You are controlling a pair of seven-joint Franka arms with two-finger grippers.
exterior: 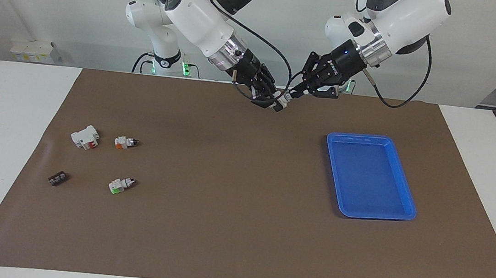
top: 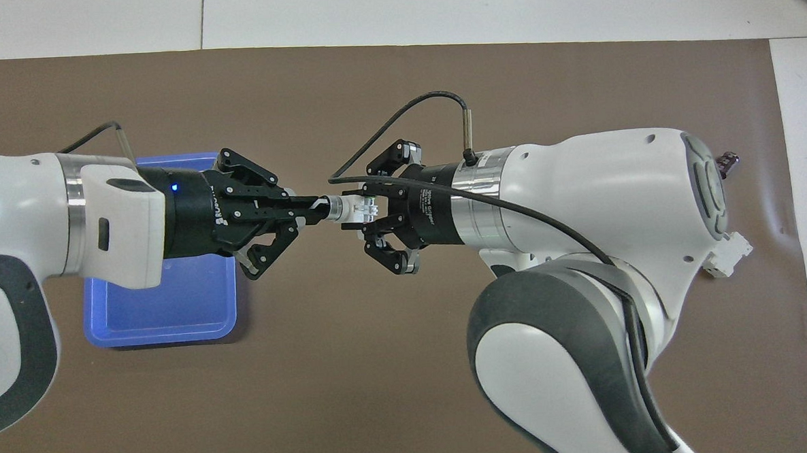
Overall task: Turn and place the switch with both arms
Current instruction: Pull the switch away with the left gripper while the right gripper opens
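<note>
Both arms hold the switch (top: pixel 351 208) in the air between them, above the brown mat. It is small and white, with a hint of green showing at the right gripper's end. My left gripper (top: pixel 315 210) is shut on its knob end. My right gripper (top: pixel 369 211) is shut on its white body. In the facing view the switch (exterior: pixel 281 102) hangs over the mat's edge nearest the robots, with the left gripper (exterior: pixel 290 95) and the right gripper (exterior: pixel 274 104) meeting on it.
A blue tray (exterior: pixel 359 136) lies toward the left arm's end, partly under the left wrist (top: pixel 163 338). Toward the right arm's end lie a white block with red marks (exterior: pixel 85 136), an orange-ended switch (exterior: pixel 125 142), a green-ended switch (exterior: pixel 119 185) and a small black part (exterior: pixel 57 178).
</note>
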